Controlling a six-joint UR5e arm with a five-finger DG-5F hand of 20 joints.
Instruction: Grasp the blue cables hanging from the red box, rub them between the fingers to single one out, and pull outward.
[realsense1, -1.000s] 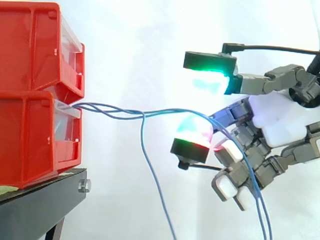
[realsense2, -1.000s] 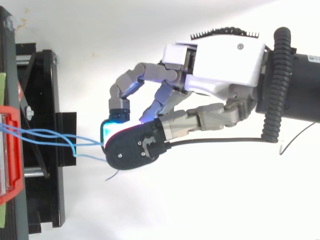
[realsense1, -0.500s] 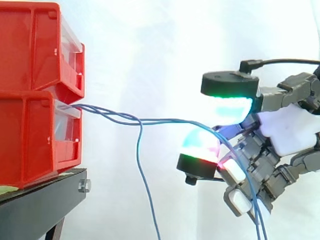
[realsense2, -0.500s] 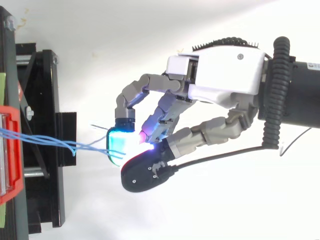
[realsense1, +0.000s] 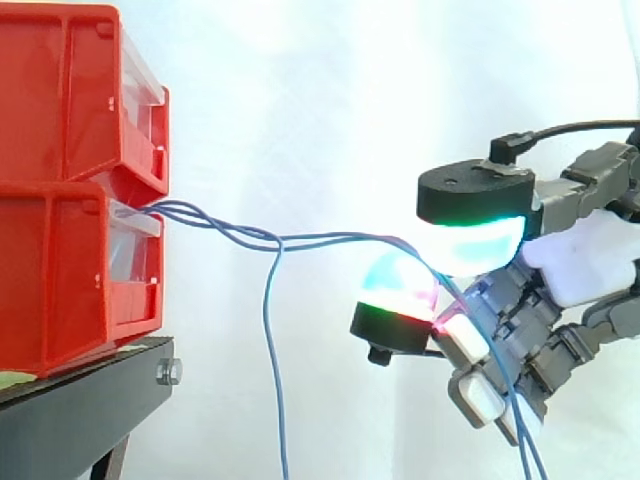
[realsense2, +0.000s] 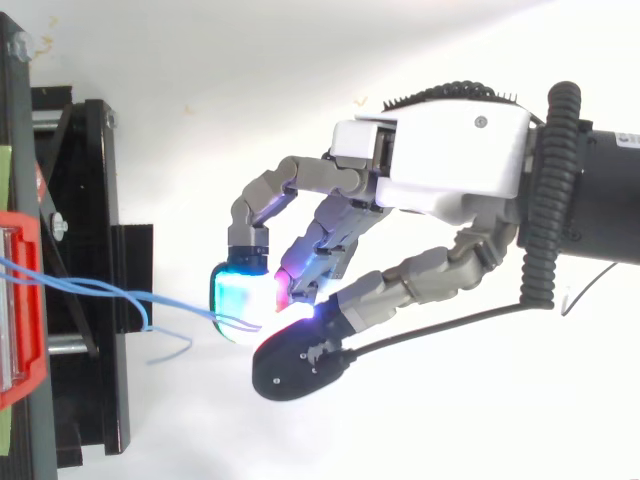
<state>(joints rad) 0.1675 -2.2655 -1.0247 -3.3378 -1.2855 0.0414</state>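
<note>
Hand (realsense2: 450, 150) curled loosely round cables (realsense1: 330, 238), pads (realsense1: 470, 238) slightly apart | cables run level from box (realsense1: 60, 270) rightward into my fingers, one strand (realsense1: 268, 370) drooping free | I'd pull along that line, straight away from box.

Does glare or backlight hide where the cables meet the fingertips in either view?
Side view: the bright curtain backlights the scene, yet the blue cables read clearly, passing between the glowing pads of the hand. Top view: the pads' glow blooms white where the cables arrive, masking the contact.
</note>
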